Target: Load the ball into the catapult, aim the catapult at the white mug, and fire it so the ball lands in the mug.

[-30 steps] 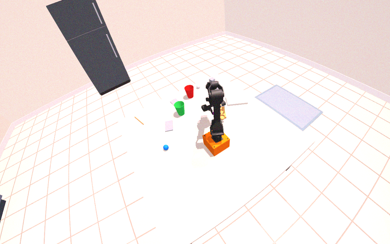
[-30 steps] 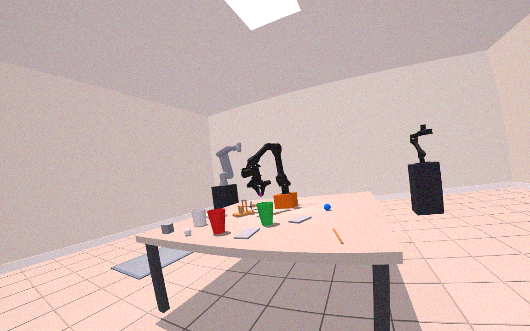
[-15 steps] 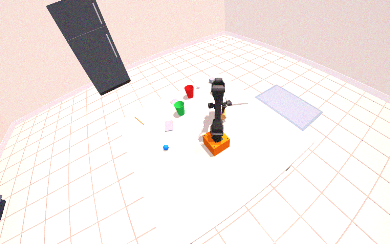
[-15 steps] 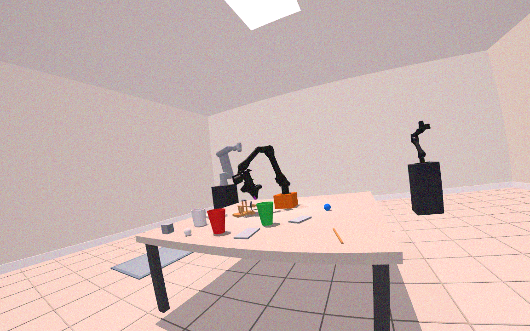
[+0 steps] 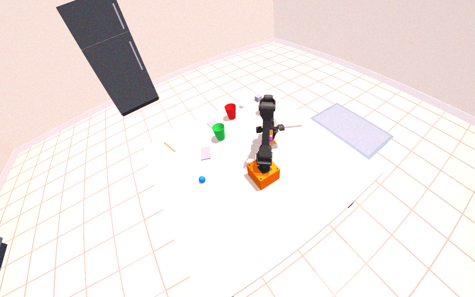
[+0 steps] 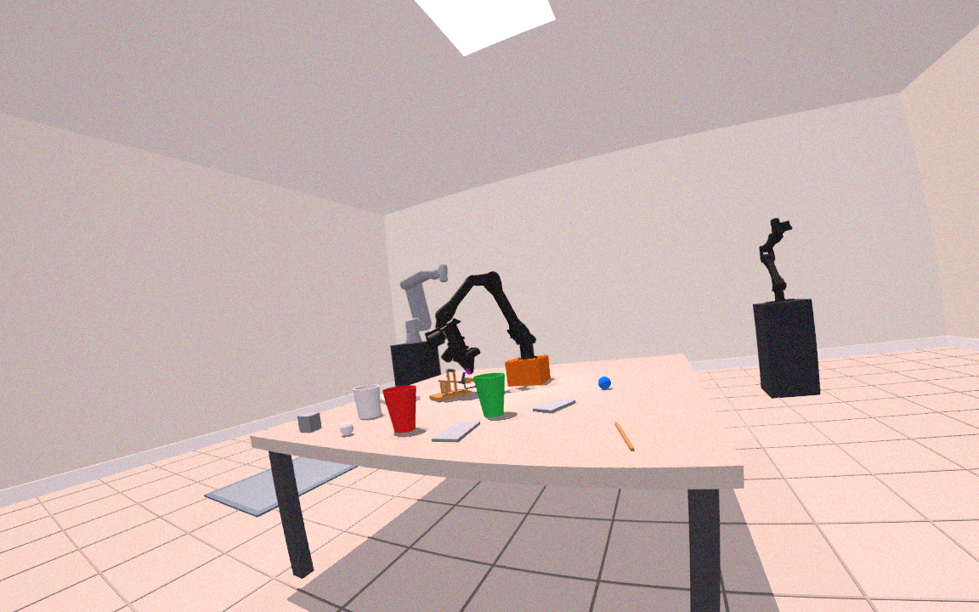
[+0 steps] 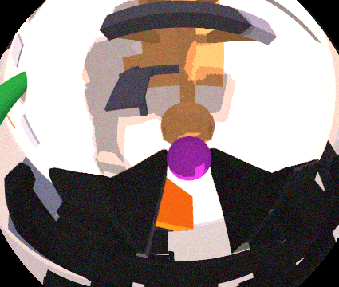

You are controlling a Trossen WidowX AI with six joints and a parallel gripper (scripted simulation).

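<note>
My gripper (image 5: 271, 138) (image 6: 468, 369) (image 7: 188, 155) is shut on the purple ball (image 6: 468, 371) (image 7: 189, 161), pinched between its fingertips. In the wrist view the ball overlaps the near edge of the round brown cup at the end of the catapult's arm. The wooden catapult (image 6: 450, 394) (image 7: 153, 56) stands on the table below and ahead of the fingers, with dark curved and angular parts on it. In the top view the robot arm hides much of the catapult. The white mug (image 6: 367, 403) stands upright beyond the catapult, mostly hidden behind the arm in the top view.
A red cup (image 5: 230, 112) (image 6: 402, 410) and green cup (image 5: 218, 132) (image 6: 490, 395) stand to one side. A grey cube (image 5: 258, 98) (image 6: 308, 422) and small white ball (image 5: 241, 106) (image 6: 346, 429) lie near the mug. A blue ball (image 5: 202, 179) (image 6: 604, 382), flat pads and an orange stick (image 6: 624, 436) lie elsewhere.
</note>
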